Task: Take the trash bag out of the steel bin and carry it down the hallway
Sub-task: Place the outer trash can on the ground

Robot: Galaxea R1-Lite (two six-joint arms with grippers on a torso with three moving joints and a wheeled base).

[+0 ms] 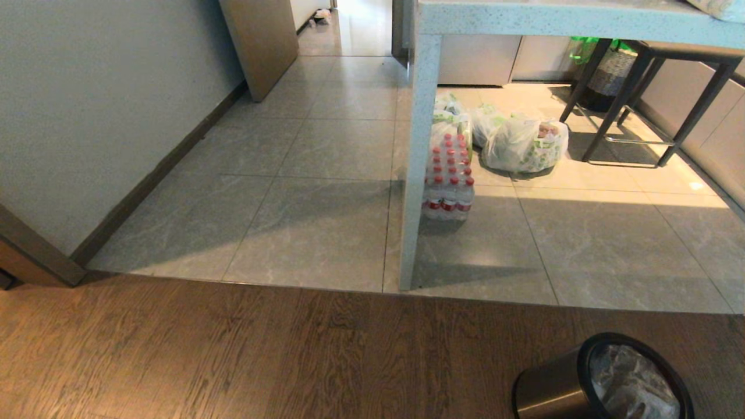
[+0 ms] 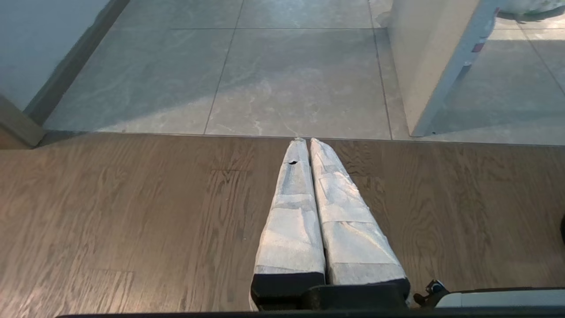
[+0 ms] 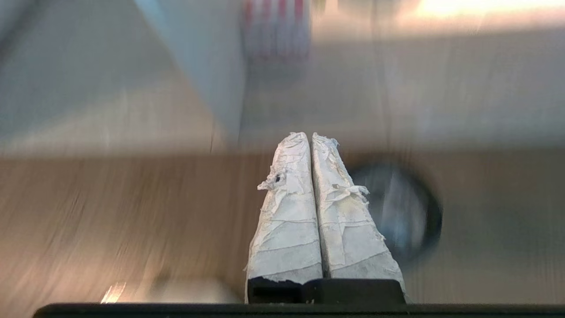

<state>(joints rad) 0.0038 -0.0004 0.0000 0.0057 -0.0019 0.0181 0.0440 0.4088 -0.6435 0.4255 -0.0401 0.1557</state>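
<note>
The steel bin point(image 1: 553, 387) with its black rim ring stands on the wood floor at the lower right of the head view. The clear, wrinkly trash bag point(image 1: 631, 384) sits inside it. In the right wrist view the bin point(image 3: 399, 212) shows as a blurred dark ring just beside my right gripper point(image 3: 309, 136), which hangs above the wood floor, shut and empty. My left gripper point(image 2: 306, 141) is shut with nothing in it, over bare wood boards near the tile edge. Neither arm shows in the head view. The hallway point(image 1: 349, 35) runs off at the top centre.
A pale stone counter leg point(image 1: 416, 163) stands on the grey tiles with a pack of red-capped bottles point(image 1: 448, 180) behind it. White bags with green print point(image 1: 524, 145) lie beyond. A black stool frame point(image 1: 640, 99) and a woven basket point(image 1: 611, 75) stand at the right. A wall point(image 1: 87, 116) runs along the left.
</note>
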